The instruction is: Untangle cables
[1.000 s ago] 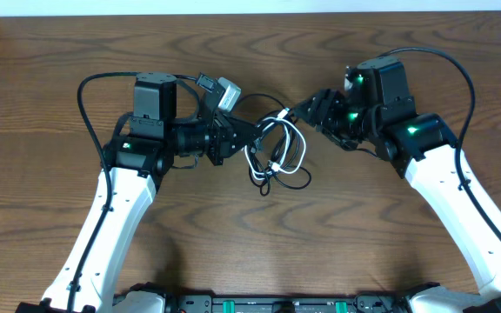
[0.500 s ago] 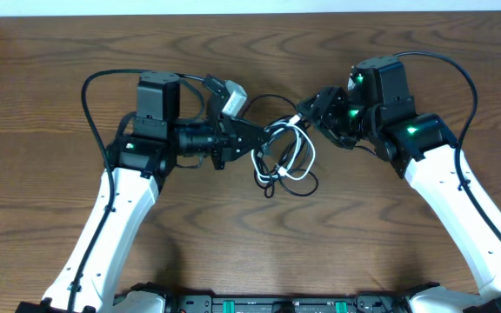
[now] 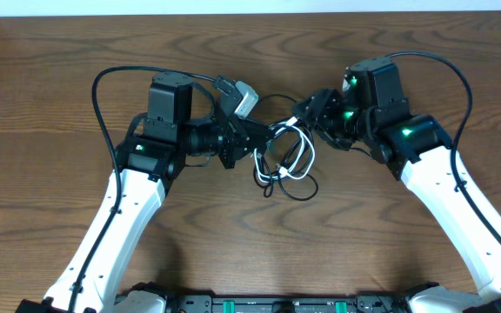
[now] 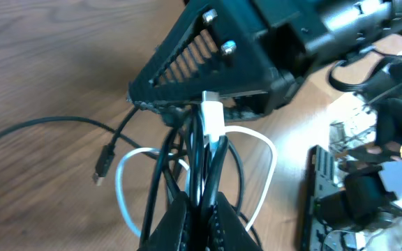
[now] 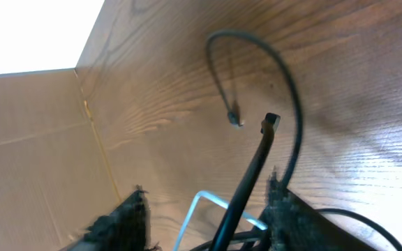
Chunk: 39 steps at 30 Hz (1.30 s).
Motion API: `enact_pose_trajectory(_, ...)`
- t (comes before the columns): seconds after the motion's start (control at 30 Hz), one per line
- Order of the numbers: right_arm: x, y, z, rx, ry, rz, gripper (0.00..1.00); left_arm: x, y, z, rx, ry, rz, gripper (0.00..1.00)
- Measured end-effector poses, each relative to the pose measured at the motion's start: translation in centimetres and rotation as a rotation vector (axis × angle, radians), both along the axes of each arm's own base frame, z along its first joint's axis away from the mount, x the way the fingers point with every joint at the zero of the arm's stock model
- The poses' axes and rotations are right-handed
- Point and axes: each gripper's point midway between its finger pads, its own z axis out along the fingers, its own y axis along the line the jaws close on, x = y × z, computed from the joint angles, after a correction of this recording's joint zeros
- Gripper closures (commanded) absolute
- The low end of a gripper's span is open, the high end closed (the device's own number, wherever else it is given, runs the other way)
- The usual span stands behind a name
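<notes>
Black and white cables (image 3: 283,159) hang tangled above the surface (image 3: 250,252), midway between the arms: light, limp, likely springy, best taken near a plug. Clamped on the bundle is the left hand (image 3: 256,142); the right hand (image 3: 305,118) stands half spread, cords loose between its fingers (image 5: 121,219). The left wrist and overhead views show the white plug (image 4: 212,115) just beside it.

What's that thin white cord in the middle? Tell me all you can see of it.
The white cable is a thin, plastic-looking cord with a small white plug at one end. It curls in loose loops, tangled among black cables, between both arms over the wooden table. The left tool clamps the bundle; whether the white strand itself is pinched is unclear.
</notes>
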Motion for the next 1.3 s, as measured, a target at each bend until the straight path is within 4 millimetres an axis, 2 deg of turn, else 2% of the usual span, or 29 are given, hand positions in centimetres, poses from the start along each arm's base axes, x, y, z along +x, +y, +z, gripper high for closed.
enact_pose_trajectory(0.27,-0.8,0.2,-0.4,-0.002,0.028,0.028,0.38,1.4,0.8,-1.0,0.069,-0.013,0.086,0.92)
enact_pose_trajectory(0.4,-1.7,0.3,-0.9,-0.005,0.066,0.049,0.38,2.8,1.8,-1.8,0.129,-0.009,0.186,0.92)
enact_pose_trajectory(0.67,-2.1,0.6,-0.9,0.002,0.077,0.062,0.38,4.3,1.9,-0.8,0.122,-0.077,0.234,0.92)
enact_pose_trajectory(0.97,-1.0,0.4,-0.5,0.012,0.054,0.007,0.38,2.6,-0.8,-0.4,0.1,-0.094,0.145,0.92)
enact_pose_trajectory(1.3,-1.2,1.1,0.1,0.05,0.053,0.04,0.45,2.8,-0.5,-0.9,0.128,-0.087,0.169,0.92)
